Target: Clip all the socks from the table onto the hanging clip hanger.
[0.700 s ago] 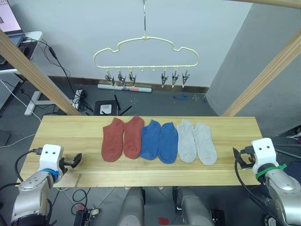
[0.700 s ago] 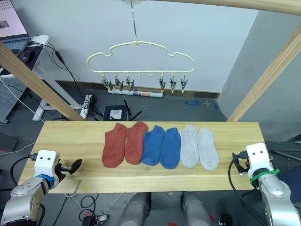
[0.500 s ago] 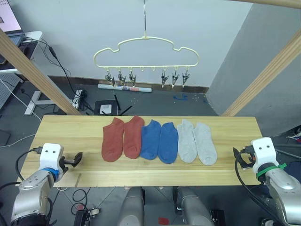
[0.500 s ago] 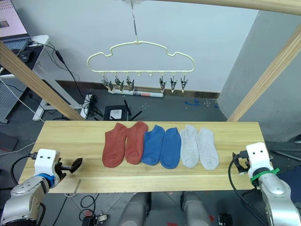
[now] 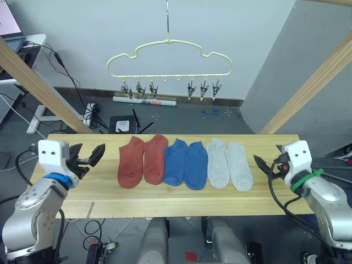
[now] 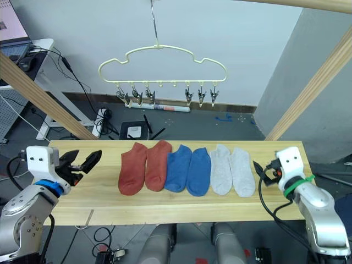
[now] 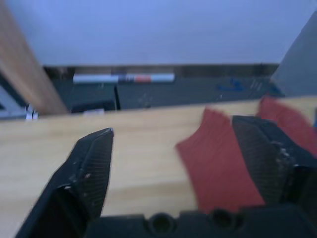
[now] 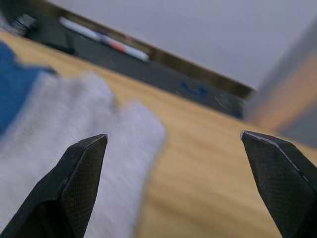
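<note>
Six socks lie side by side across the middle of the table (image 5: 181,201): two rust-red socks (image 5: 132,162), two blue socks (image 5: 186,164) and two light grey socks (image 5: 230,165). The pale yellow clip hanger (image 5: 168,58) hangs above and behind the table, its row of metal clips (image 5: 141,89) empty. My left gripper (image 5: 94,155) is open over the table's left part, pointing at the red socks (image 7: 223,163) from a short way off. My right gripper (image 5: 263,165) is open just right of the outer grey sock (image 8: 64,124), apart from it.
Slanted wooden beams stand at the back left (image 5: 38,82) and back right (image 5: 308,88) of the table. Cables, a white tube (image 5: 144,102) and a small device lie on the dark floor behind it. A desk with a screen (image 5: 16,38) is at far left.
Both arms have risen from the table's front corners and swung inward: the left gripper toward the red socks, the right toward the grey socks. The socks and the hanger have not moved.
</note>
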Tool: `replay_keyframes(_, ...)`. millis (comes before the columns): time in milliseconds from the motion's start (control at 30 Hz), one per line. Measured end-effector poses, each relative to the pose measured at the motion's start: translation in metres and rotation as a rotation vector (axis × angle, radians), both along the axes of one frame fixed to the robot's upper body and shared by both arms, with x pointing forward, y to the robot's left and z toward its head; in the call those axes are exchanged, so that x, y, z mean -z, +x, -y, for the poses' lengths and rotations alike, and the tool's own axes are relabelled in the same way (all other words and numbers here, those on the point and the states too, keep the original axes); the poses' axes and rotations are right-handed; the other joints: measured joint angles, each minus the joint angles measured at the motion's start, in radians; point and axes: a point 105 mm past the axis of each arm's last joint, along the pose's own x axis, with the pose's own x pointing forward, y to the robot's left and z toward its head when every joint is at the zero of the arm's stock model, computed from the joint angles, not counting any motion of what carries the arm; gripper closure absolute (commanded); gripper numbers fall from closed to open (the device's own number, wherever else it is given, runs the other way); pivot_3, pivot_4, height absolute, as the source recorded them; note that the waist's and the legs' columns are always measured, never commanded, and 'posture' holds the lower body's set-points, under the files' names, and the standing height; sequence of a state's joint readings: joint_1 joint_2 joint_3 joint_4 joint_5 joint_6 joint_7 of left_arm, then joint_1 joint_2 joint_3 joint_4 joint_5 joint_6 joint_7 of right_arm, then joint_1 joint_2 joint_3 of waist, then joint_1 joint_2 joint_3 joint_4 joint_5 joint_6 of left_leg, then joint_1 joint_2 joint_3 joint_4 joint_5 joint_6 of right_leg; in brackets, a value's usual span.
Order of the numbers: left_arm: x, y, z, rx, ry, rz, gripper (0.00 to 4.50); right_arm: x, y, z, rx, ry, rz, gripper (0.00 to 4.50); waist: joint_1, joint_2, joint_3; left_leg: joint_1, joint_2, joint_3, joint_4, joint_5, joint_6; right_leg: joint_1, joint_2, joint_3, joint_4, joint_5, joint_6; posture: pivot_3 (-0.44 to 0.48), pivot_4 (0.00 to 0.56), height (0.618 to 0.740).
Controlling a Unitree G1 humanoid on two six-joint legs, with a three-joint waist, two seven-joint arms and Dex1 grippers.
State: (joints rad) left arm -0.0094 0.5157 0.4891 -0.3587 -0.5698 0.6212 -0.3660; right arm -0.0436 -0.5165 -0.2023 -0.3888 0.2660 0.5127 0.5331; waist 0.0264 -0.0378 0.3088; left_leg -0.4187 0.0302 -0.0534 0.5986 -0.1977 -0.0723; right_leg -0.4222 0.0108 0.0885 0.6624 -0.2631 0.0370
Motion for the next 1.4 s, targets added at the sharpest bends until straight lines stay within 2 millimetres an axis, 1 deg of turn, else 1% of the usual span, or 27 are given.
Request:
replay_keyframes(67, -0.009, 0.003, 0.014, 0.034, 0.004, 0.023, 2.11, -0.013, 0.000, -0.013, -0.079, 0.024, 0.031, 0.00, 0.001, 0.000, 0.000, 0.000, 0.000, -0.001, 0.000, 0.000, 0.000, 0.000, 0.000, 0.000, 0.000, 0.000, 0.000, 0.213, 0.333, 0.740)
replay_keyframes(233, -0.023, 0.017, 0.041, 0.071, -0.033, 0.061, 2.11, -0.031, -0.004, -0.048, -0.275, 0.108, 0.036, 0.00, 0.006, -0.001, 0.001, -0.003, 0.000, -0.003, 0.004, 0.000, 0.000, 0.001, 0.000, -0.002, 0.000, 0.001, 0.001, 0.211, 0.327, 0.740)
replay_keyframes(300, -0.032, 0.027, 0.056, 0.097, -0.061, 0.088, 2.11, -0.043, -0.006, -0.069, -0.382, 0.123, 0.054, 0.00, 0.007, 0.000, 0.002, -0.005, 0.000, -0.004, 0.008, 0.000, 0.000, 0.000, 0.001, -0.003, 0.000, 0.002, 0.003, 0.211, 0.327, 0.740)
replay_keyframes(400, -0.041, 0.035, 0.073, 0.140, -0.069, 0.118, 2.11, -0.062, -0.012, -0.097, -0.512, 0.168, 0.092, 0.00, 0.004, 0.000, 0.002, -0.006, 0.000, -0.005, 0.010, 0.000, 0.000, 0.000, 0.001, -0.004, 0.001, 0.003, 0.005, 0.211, 0.327, 0.740)
replay_keyframes(500, -0.049, 0.041, 0.077, 0.138, -0.094, 0.145, 2.11, -0.076, -0.016, -0.119, -0.597, 0.213, 0.118, 0.00, 0.004, 0.000, 0.002, -0.007, 0.000, -0.007, 0.010, 0.000, 0.000, 0.000, 0.001, -0.006, 0.001, 0.003, 0.005, 0.211, 0.327, 0.740)
replay_keyframes(600, -0.054, 0.047, 0.074, 0.117, -0.099, 0.166, 2.11, -0.079, -0.018, -0.132, -0.629, 0.240, 0.116, 0.00, 0.006, 0.000, 0.003, -0.009, 0.000, -0.010, 0.011, 0.000, 0.000, 0.000, 0.001, -0.009, 0.000, 0.003, 0.005, 0.206, 0.332, 0.740)
replay_keyframes(733, -0.065, 0.058, 0.071, 0.101, -0.096, 0.215, 2.11, -0.092, -0.019, -0.155, -0.682, 0.274, 0.147, 0.00, 0.006, 0.001, 0.003, -0.011, 0.000, -0.015, 0.011, 0.000, -0.001, 0.000, 0.001, -0.016, 0.001, 0.003, 0.005, 0.205, 0.330, 0.740)
replay_keyframes(867, -0.067, 0.068, 0.071, 0.091, -0.098, 0.234, 2.11, -0.103, -0.020, -0.166, -0.702, 0.306, 0.172, 0.00, 0.009, 0.001, 0.004, -0.013, 0.000, -0.020, 0.011, 0.001, -0.001, 0.000, 0.001, -0.020, 0.001, 0.003, 0.004, 0.210, 0.332, 0.740)
replay_keyframes(1000, -0.073, 0.082, 0.078, 0.113, -0.099, 0.268, 2.11, -0.114, -0.022, -0.175, -0.725, 0.335, 0.202, 0.00, 0.023, 0.001, 0.004, -0.013, 0.000, -0.022, 0.012, 0.001, -0.002, 0.000, 0.001, -0.023, 0.001, 0.004, 0.003, 0.210, 0.332, 0.740)
replay_keyframes(1033, -0.073, 0.084, 0.079, 0.117, -0.095, 0.273, 2.11, -0.115, -0.022, -0.177, -0.730, 0.344, 0.203, 0.00, 0.024, 0.001, 0.004, -0.013, 0.000, -0.022, 0.011, 0.001, -0.002, 0.000, 0.001, -0.023, 0.001, 0.005, 0.002, 0.211, 0.339, 0.740)
replay_keyframes(1233, -0.071, 0.095, 0.086, 0.148, -0.086, 0.282, 2.11, -0.121, -0.024, -0.184, -0.738, 0.418, 0.177, 0.00, 0.025, 0.001, 0.005, -0.014, 0.000, -0.023, 0.011, 0.001, -0.002, 0.000, 0.001, -0.024, 0.001, 0.005, 0.001, 0.201, 0.338, 0.740)
replay_keyframes(1400, -0.081, 0.100, 0.090, 0.155, -0.088, 0.322, 2.11, -0.124, -0.022, -0.184, -0.730, 0.414, 0.180, 0.00, 0.025, 0.001, 0.005, -0.014, 0.000, -0.024, 0.011, 0.001, -0.002, 0.000, 0.001, -0.025, 0.001, 0.005, 0.002, 0.198, 0.336, 0.740)
